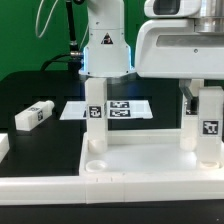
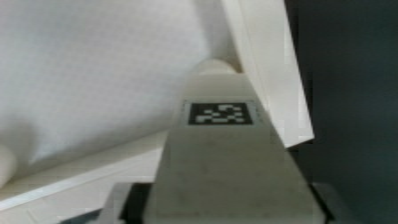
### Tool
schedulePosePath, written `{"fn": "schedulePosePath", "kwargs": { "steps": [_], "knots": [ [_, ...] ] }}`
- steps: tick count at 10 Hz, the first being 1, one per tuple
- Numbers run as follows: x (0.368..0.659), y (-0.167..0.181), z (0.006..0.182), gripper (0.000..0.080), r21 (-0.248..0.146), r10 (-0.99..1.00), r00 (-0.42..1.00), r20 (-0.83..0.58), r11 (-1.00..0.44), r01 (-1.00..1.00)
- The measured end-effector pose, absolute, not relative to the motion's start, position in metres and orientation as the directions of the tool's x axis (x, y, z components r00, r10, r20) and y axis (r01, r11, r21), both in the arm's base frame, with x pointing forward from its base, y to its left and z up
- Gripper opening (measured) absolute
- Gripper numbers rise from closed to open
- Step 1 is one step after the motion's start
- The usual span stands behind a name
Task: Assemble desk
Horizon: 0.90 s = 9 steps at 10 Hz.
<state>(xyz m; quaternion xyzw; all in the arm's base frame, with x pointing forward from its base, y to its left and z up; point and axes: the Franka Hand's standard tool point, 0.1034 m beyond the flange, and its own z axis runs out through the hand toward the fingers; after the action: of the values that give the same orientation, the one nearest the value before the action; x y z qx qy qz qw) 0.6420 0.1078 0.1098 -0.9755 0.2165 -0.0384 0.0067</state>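
Observation:
The white rimmed tabletop lies near the front of the table with an open round socket at its near corner on the exterior view's left. One tagged white leg stands upright at its far corner on the exterior view's left. My gripper is shut on a second tagged leg, held upright over the tabletop's corner on the exterior view's right. In the wrist view this leg fills the middle between my fingers, above the tabletop's rim. A third leg lies loose on the black table.
The marker board lies behind the tabletop at the robot's base. A long white border bar runs along the front edge. Another white piece sits at the exterior view's far left.

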Motion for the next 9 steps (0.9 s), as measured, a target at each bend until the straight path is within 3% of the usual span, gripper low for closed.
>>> {"fn": "schedulePosePath", "kwargs": {
  "steps": [3, 6, 9],
  "knots": [
    [0.6417, 0.1079, 0.1094, 0.0288, -0.042, -0.583, 0.810, 0.065, -0.813, -0.581],
    [0.6422, 0.1083, 0.1073, 0.0288, -0.072, -0.917, 0.397, 0.020, -0.398, -0.915],
    [0.6404, 0.1131, 0.1067, 0.0291, -0.098, -0.999, -0.040, -0.022, 0.042, -0.994]
  ]
}}
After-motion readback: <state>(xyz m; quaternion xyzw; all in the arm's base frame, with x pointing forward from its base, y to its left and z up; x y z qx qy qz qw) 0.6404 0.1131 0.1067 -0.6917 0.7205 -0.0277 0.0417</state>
